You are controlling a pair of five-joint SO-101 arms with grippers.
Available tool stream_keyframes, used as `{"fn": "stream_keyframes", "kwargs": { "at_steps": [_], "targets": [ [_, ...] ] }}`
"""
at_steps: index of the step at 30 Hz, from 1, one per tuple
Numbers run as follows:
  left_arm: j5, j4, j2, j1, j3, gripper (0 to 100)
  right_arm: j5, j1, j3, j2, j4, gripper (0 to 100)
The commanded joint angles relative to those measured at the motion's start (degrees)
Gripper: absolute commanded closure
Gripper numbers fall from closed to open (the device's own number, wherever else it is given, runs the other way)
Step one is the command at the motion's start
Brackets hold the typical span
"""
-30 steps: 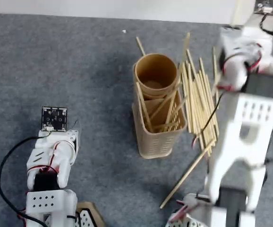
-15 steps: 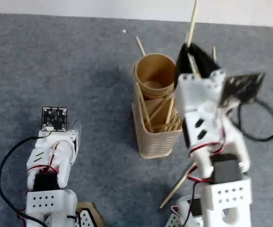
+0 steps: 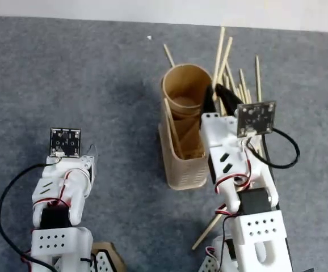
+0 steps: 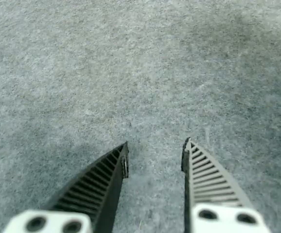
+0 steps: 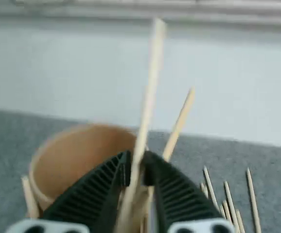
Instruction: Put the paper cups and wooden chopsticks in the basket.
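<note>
A tan slotted basket (image 3: pixel 184 168) stands mid-table with stacked paper cups (image 3: pixel 186 90) and several wooden chopsticks inside. My right gripper (image 3: pixel 219 97) hovers at the basket's right rim, shut on a chopstick (image 3: pixel 219 54) that points away from me. In the right wrist view the gripper (image 5: pixel 136 168) pinches that chopstick (image 5: pixel 149 92), with a second stick (image 5: pixel 179 124) beside it and the paper cup (image 5: pixel 75 155) just to the left. Loose chopsticks (image 3: pixel 242 90) lie right of the basket. My left gripper (image 4: pixel 155 153) is open over bare carpet at the near left.
One chopstick (image 3: pixel 208 231) lies slanted on the carpet near the right arm's base. Another stick (image 3: pixel 169 55) pokes out behind the basket. The grey carpet (image 3: pixel 84 79) stretches free to the left and back.
The right arm swung from the far right edge over to the basket, carrying a chopstick, and now sits lower at the basket's right rim. The left arm stayed put.
</note>
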Motion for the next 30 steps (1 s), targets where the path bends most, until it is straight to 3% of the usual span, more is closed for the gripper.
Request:
{"fn": "stream_keyframes", "kwargs": {
  "at_steps": [1, 9, 15, 22, 30],
  "targets": [
    [-0.44, -1.05, -0.57, 0.75, -0.22, 80, 3.96, 0.04, -5.23, -2.86, 7.34, 79.3],
    [-0.44, -1.05, -0.57, 0.84, -0.22, 80, 10.64, 0.75, -21.41, -10.15, 25.71, 75.6],
    [-0.44, -1.05, -0.57, 0.84, -0.22, 80, 12.31, 12.18, -34.33, -7.96, 30.02, 75.6],
    [-0.44, -1.05, -0.57, 0.84, -0.22, 80, 20.22, 24.75, -38.99, 19.82, 35.47, 75.6],
    [-0.44, -1.05, -0.57, 0.84, -0.22, 80, 26.46, 25.80, -43.03, 56.48, 33.36, 75.6]
  ]
}}
